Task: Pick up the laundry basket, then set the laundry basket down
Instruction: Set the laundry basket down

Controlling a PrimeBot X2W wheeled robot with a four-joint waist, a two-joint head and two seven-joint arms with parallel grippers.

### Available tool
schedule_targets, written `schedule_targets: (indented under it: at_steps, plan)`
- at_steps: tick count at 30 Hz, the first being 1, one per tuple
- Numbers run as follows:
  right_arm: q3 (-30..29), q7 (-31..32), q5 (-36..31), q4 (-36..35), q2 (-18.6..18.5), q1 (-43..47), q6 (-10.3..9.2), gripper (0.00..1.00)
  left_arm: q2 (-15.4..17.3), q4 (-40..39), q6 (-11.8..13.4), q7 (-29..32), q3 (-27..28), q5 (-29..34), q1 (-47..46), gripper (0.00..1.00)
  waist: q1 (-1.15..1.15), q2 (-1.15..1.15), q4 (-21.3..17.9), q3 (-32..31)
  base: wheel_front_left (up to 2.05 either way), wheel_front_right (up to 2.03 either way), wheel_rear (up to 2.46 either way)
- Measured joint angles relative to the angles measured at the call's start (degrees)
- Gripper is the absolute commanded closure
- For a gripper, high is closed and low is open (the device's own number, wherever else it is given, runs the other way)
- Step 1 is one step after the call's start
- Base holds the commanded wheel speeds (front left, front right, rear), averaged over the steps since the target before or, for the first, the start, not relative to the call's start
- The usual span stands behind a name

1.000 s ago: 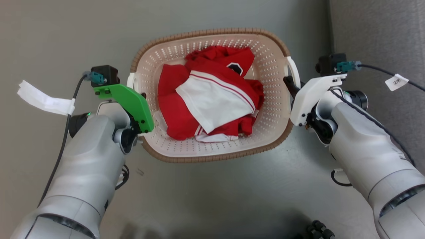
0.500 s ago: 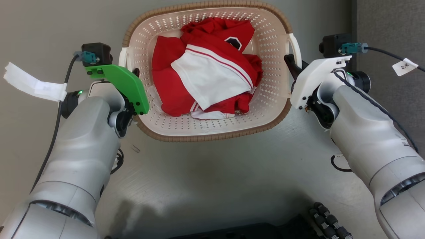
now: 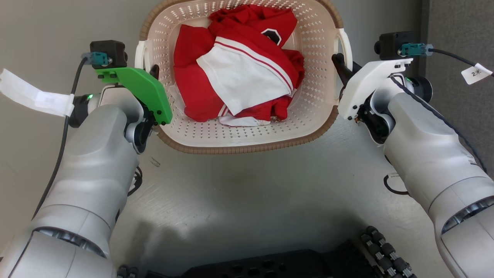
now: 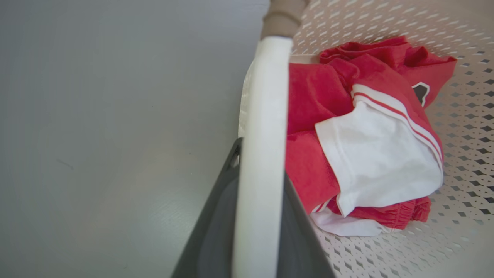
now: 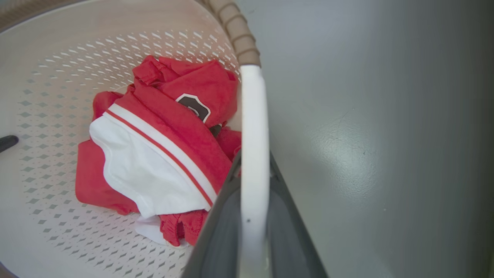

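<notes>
Here the left gripper (image 4: 260, 162) has its two dark fingers (image 4: 216, 224) closed on either side of the white left handle (image 4: 266, 96) of the laundry basket (image 3: 318, 81). The right gripper (image 5: 253, 162) clasps the right handle (image 5: 252, 116) the same way. The basket lies between both arms, ahead of the robot. Its brown rim (image 3: 239, 148) rings red and white clothes (image 3: 239, 69), with grey floor (image 3: 251, 193) around it. Whether it touches that floor I cannot tell.

Recorded laundry basket (image 3: 231, 135) as cream perforated plastic, matt, edged with brown woven-look rim (image 3: 239, 148) and smooth, glossy white handle (image 4: 262, 154). Listed clothes (image 3: 239, 77) as soft red-and-white cloth; floor (image 3: 251, 200) as smooth grey, faintly sheened; fingers (image 4: 208, 239) as dark matt plastic.
</notes>
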Motion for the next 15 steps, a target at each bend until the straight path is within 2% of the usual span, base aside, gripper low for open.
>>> schedule_targets:
  at_steps: [15]
  plan:
    - [0.10,1.82,1.54,1.23,0.62,0.16,0.24,1.00,-0.47,2.07,-0.62,1.19,-0.99,0.47,-0.19,1.00,0.00,0.00,0.01,0.97,0.00,0.00,0.00]
